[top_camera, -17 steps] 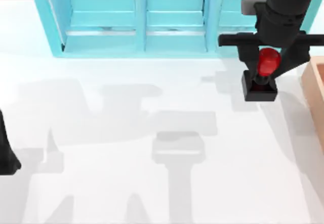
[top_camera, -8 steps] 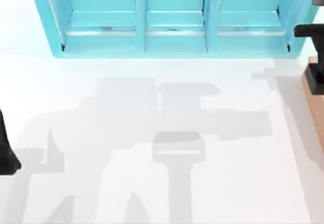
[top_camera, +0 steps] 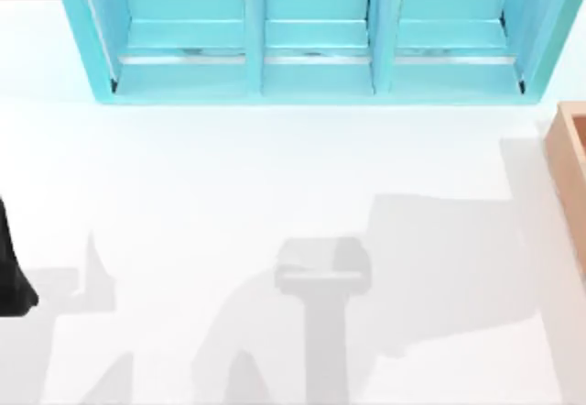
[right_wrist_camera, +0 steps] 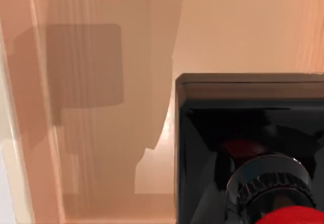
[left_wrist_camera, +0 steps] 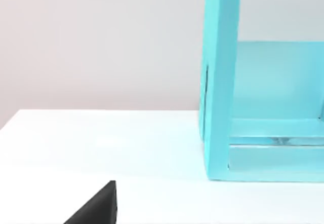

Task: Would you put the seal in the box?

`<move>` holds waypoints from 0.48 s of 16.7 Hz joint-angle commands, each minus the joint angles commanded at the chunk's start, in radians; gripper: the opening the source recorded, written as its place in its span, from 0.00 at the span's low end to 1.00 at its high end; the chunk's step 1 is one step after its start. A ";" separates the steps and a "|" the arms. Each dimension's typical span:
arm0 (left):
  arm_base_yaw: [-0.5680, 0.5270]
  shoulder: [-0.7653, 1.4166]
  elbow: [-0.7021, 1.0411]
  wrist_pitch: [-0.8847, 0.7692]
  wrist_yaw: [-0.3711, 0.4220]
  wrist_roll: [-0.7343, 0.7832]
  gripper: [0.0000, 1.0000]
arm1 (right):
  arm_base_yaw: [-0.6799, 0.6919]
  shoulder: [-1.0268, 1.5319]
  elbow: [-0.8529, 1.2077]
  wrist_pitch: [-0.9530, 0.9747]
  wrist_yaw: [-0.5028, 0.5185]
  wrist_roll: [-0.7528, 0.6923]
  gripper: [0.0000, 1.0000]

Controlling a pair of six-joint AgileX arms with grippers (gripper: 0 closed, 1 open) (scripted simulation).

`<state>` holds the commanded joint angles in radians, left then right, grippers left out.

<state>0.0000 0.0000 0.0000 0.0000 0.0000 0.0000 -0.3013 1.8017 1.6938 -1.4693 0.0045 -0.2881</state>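
The white tabletop point(top_camera: 275, 194) is carrying a turquoise shelf unit point(top_camera: 311, 34). The black-based, red-knobbed seal point(right_wrist_camera: 248, 148) is hanging over the light brown wooden box point(right_wrist_camera: 101, 107) interior; right gripper closed on it.

White table point(top_camera: 275, 194) with soft grey shadows; turquoise shelf unit point(top_camera: 311, 38) at back; plain pale wall point(left_wrist_camera: 101, 41).

Shelf unit point(top_camera: 311, 34) at table's point(top_camera: 275, 203) back; box point(top_camera: 569, 148) right.

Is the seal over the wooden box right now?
Yes: the right wrist view shows the seal with the box's wooden inside directly behind it.
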 joint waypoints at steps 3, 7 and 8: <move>0.000 0.000 0.000 0.000 0.000 0.000 1.00 | -0.010 -0.007 -0.005 0.000 0.000 -0.009 0.00; 0.000 0.000 0.000 0.000 0.000 0.000 1.00 | -0.005 -0.002 -0.019 0.018 0.000 -0.008 0.00; 0.000 0.000 0.000 0.000 0.000 0.000 1.00 | -0.005 -0.003 -0.043 0.041 -0.001 -0.007 0.00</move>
<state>0.0000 0.0000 0.0000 0.0000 0.0000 0.0000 -0.3063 1.7985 1.6510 -1.4280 0.0038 -0.2954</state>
